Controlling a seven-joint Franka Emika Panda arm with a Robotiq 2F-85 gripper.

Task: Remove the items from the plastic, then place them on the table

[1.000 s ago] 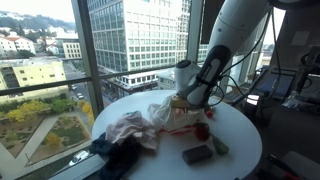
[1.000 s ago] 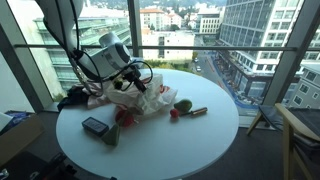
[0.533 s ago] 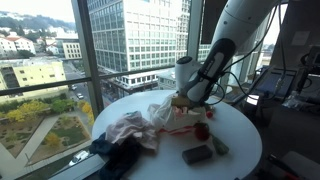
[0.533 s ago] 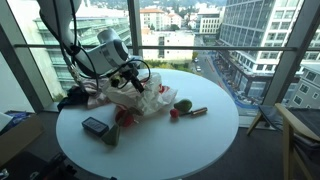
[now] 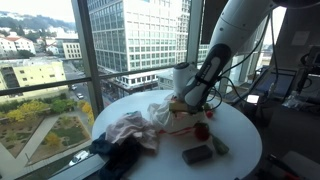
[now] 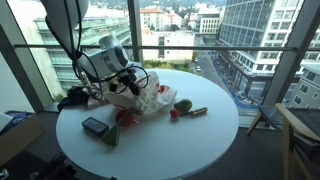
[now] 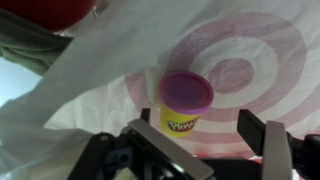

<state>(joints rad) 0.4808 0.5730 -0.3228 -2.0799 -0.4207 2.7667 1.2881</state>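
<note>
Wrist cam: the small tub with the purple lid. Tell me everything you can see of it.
The tub is small and round, with a magenta-purple lid turned toward the camera and a yellow side bearing a blurred label. It looks like plastic and is closed. It rests on the white plastic bag, at the edge of its red bullseye print. The open gripper hovers just short of it.

round white table (image 6: 170,145) — on it a white plastic bag (image 6: 148,100), a pale cloth (image 5: 128,128), a dark cloth (image 5: 118,152) at the edge, a dark block (image 6: 96,125), and — apart from the bag — a green item (image 6: 184,105), a red item (image 6: 173,114) and a brown bar (image 6: 198,111).
</note>
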